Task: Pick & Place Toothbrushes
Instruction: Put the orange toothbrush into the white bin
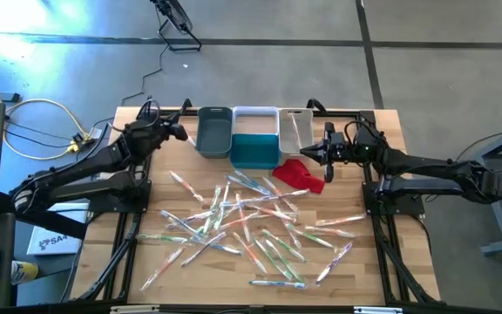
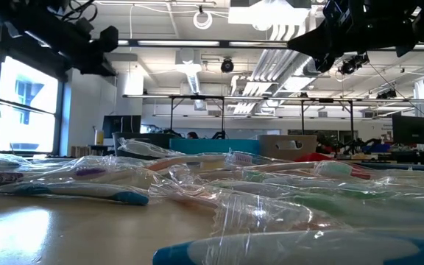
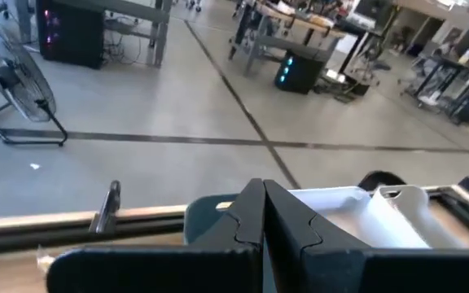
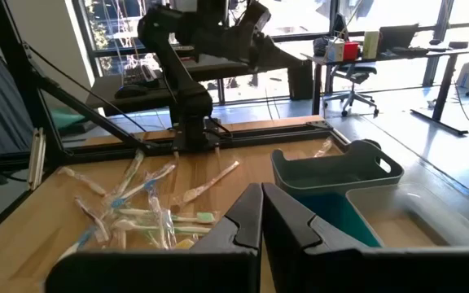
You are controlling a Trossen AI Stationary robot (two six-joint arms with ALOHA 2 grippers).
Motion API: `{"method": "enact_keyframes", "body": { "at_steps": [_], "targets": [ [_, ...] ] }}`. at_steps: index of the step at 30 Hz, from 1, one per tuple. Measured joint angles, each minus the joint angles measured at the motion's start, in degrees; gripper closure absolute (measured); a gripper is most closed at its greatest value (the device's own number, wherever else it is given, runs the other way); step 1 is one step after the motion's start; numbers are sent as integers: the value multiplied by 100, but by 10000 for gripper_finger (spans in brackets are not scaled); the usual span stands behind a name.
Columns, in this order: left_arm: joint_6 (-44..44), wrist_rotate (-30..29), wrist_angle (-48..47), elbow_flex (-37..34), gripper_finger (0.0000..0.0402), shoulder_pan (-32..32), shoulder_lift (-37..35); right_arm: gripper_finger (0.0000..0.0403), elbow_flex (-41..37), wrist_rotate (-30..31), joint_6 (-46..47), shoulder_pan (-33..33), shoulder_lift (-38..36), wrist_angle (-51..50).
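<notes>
Fingers (image 3: 251,213) of the left gripper (image 3: 260,213) are pressed together with nothing between them; the right gripper (image 4: 260,213) shows the same, its fingers (image 4: 249,213) closed and empty. In the high view the left gripper (image 1: 178,133) sits at the far left of the desk (image 1: 390,157), just beside the grey bin (image 1: 214,131); the right gripper (image 1: 308,153) sits just beside the red cloth (image 1: 301,174), near the white bin (image 1: 295,127).

Writing: only a white box (image 1: 46,242) on the floor left of the desk carries dark lettering, and it is cut off by the arm and too small to read. No print can be made out on any wrapper.

Toothbrushes (image 1: 251,222) lie scattered and crossing across the middle and near part of the desk, all in clear wrappers, with green, orange, blue and white handles. None is held.

View differences: the high view alone shows the whole row of bins, grey, then a teal bin (image 1: 254,150) with a white tray (image 1: 255,121) behind it, then white. The low view shows the toothbrushes (image 2: 72,190) from desk level; wrappers block most of the bins, leaving a teal strip (image 2: 205,145). The right wrist view shows the toothbrushes (image 4: 137,207), the grey bin (image 4: 332,175) and the other arm's base beyond. The left wrist view shows bin rims and open floor with a fan (image 3: 15,81), and just the end of one wrapped toothbrush.

Hidden: whether anything lies inside the bins cannot be told, apart from a faint wrapper-like shape in the white bin.
</notes>
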Motion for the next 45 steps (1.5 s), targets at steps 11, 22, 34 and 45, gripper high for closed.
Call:
{"method": "enact_keyframes", "body": {
  "at_steps": [11, 22, 34, 45],
  "targets": [
    [-6, -100, -176, 578, 402, 404, 1260, 401, 0, -1, 30, -2, 0, 2],
    [-241, -21, -181, 575, 402, 708, 1571, 401, 0, 382, 195, -2, -50, -33],
    [-213, 360, -184, 575, 402, 1314, 1571, 401, 0, 925, -157, -18, -175, -20],
    [-251, 340, -103, 573, 402, 1775, 1574, 401, 0, 1038, -664, -557, -235, -35]
  ]
}}
